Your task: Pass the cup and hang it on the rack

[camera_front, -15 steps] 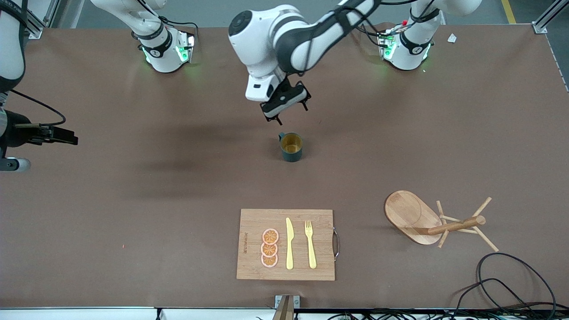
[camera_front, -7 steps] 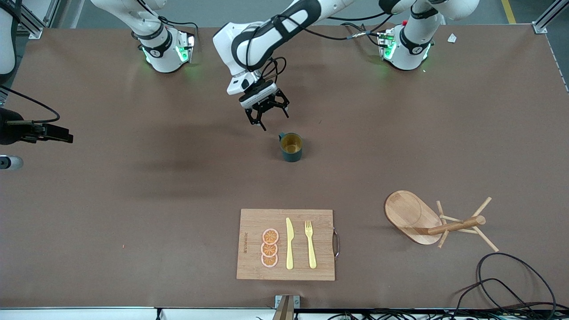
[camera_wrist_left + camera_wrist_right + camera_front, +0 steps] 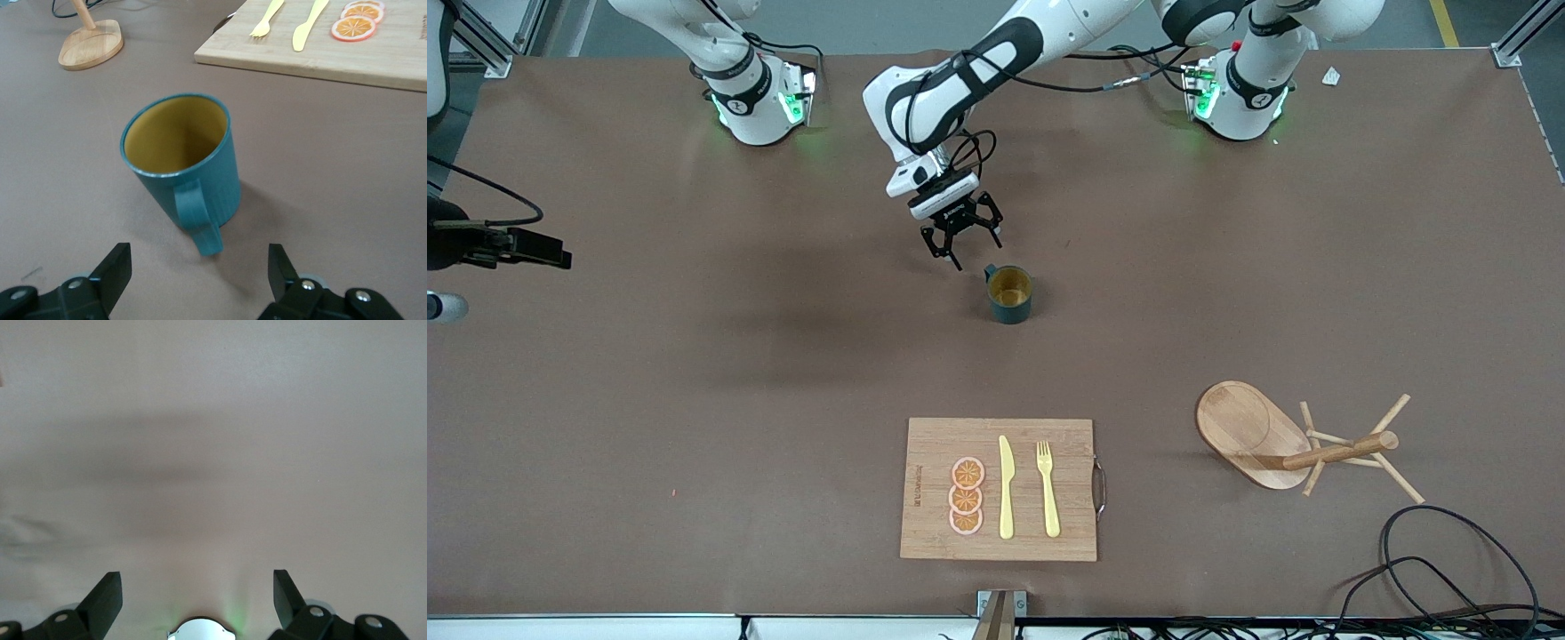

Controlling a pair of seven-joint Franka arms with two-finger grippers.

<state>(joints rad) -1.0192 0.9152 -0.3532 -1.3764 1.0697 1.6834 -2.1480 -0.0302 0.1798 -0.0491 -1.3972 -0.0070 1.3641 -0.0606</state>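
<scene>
The teal-green cup (image 3: 1009,295) with a yellow inside stands upright on the brown table near its middle. Its handle points toward my left gripper (image 3: 963,250), which is open and low just beside the cup, on the side toward the robot bases. In the left wrist view the cup (image 3: 183,157) is close ahead of the open gripper (image 3: 199,253), with the handle between the lines of the two fingers and untouched. The wooden rack (image 3: 1254,433) stands toward the left arm's end, nearer to the front camera; its base shows in the left wrist view (image 3: 90,47). My right gripper (image 3: 559,259) is open and empty at the right arm's end of the table, seen open in the right wrist view (image 3: 197,587).
A wooden cutting board (image 3: 934,444) with a yellow knife (image 3: 1006,489), a yellow fork (image 3: 1048,489) and orange slices (image 3: 967,496) lies nearer to the front camera than the cup. Black cables (image 3: 1449,560) loop at the table corner beside the rack.
My left gripper has come down, turned and moved in beside the cup's handle. My right gripper has drifted slightly toward the table's edge. The cup has not moved.
</scene>
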